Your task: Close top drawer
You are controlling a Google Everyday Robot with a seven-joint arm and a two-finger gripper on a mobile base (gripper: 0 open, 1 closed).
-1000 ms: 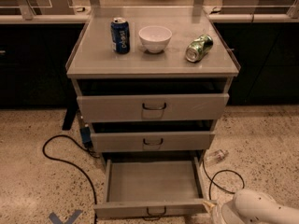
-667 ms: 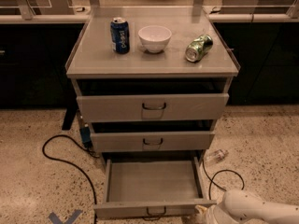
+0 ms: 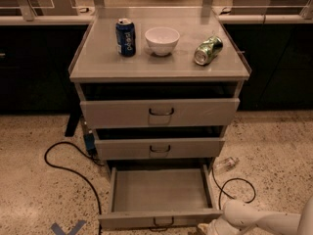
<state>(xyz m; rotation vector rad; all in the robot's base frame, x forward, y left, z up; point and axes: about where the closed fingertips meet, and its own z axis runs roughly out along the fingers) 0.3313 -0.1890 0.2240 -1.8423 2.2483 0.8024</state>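
Observation:
The grey metal cabinet (image 3: 98, 70) has three drawers. The bottom drawer (image 3: 127, 219), the lowest one with a low plain front and a small dark wire handle (image 3: 162, 224), is pulled far out, and its long flat tray is bare. My gripper (image 3: 203, 228) is at the bottom edge of the camera view, right at the drawer front's right corner. The white arm (image 3: 254, 222) comes in from the lower right. The middle drawer (image 3: 159, 148) and the tall uppermost drawer (image 3: 159, 112) stand slightly out.
On the cabinet top stand a blue can (image 3: 125, 37) and a white bowl (image 3: 162, 39), and a green can (image 3: 208, 50) lies on its side. Black cables (image 3: 63, 165) (image 3: 239, 190) and a small bottle (image 3: 226, 164) lie on the speckled floor. Dark counters flank the cabinet.
The arm and gripper have moved down at the right corner of the lowest drawer's front. The drawers have not visibly moved.

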